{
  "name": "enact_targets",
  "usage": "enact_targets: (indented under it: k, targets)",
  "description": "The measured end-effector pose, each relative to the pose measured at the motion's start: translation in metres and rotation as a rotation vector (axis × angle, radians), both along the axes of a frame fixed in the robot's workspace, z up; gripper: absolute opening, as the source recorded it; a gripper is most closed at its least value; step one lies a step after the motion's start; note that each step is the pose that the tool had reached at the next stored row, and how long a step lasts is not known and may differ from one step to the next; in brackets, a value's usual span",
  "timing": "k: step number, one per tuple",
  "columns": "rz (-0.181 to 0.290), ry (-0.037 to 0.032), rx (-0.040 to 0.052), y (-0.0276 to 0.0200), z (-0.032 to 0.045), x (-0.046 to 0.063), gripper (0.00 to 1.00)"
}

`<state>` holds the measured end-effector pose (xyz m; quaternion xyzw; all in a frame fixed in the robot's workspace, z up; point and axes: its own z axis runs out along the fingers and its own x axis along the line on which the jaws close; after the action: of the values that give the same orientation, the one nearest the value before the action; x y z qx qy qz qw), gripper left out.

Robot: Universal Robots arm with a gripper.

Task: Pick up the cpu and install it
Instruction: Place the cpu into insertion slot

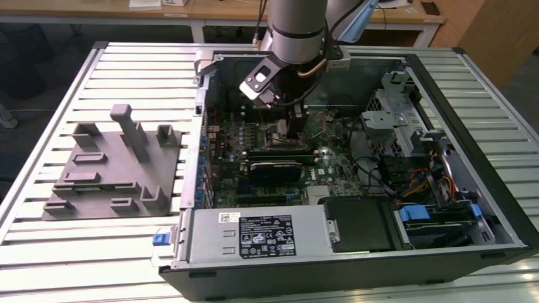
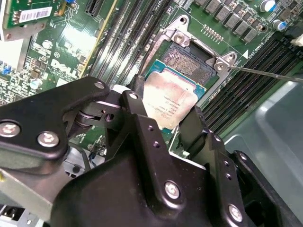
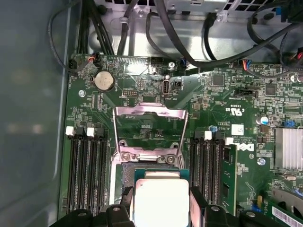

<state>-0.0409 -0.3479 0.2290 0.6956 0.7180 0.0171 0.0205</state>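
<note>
Tool (image 2: 165, 108) clenched on cpu (image 2: 174, 97), partly over open socket (image 2: 189, 61); risk: lowering it off-square may bend socket pins

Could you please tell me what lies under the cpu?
Under the cpu, gripped between the fingers, sits the open socket; a strip of its contact field shows past the chip's edge in the second wrist view. The rest is covered.
</note>
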Motion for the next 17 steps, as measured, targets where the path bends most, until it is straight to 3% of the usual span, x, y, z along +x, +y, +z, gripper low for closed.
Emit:
enact_targets:
  k: [17]
  targets:
    - [0.011, 0.0003, -0.0009, 0.0024, -0.0123, -0.005, 0.54]
